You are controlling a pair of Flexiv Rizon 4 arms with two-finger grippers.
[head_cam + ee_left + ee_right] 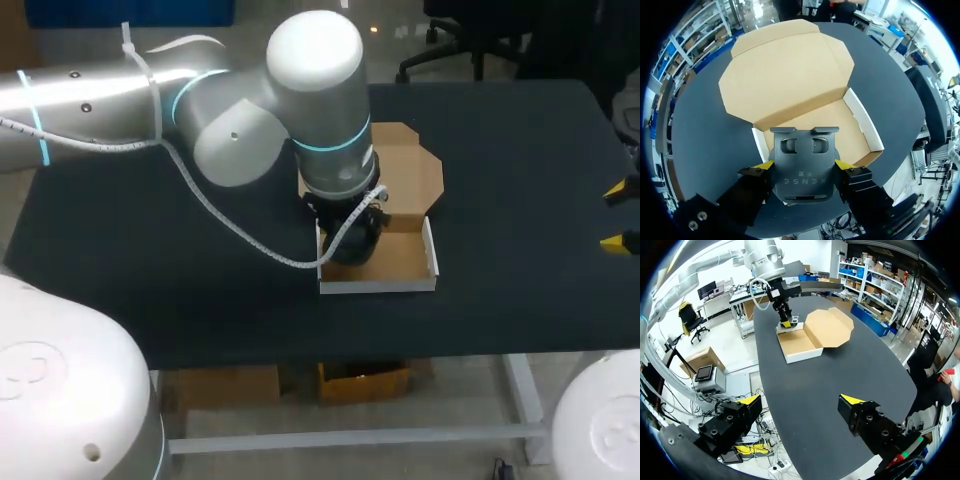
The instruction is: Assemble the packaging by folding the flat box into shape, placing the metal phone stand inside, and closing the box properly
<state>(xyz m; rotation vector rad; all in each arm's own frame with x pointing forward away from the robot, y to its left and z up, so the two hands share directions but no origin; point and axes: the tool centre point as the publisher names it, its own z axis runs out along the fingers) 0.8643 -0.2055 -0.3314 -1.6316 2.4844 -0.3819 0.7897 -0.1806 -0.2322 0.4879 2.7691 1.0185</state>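
My left gripper (804, 167) was shut tight on the stand (802, 156), with one yellow tip on each long side. The dark stand hung over the left half of the box. Its long way ran toward the lid, and the end with two holes pointed at the lid. Its flat face looked back at the wrist camera. The box was brown inside with white walls, and its lid lay open and flat. The box sat on a black table (150, 280). My right gripper (801, 400) was open and held nothing, well apart from the box.
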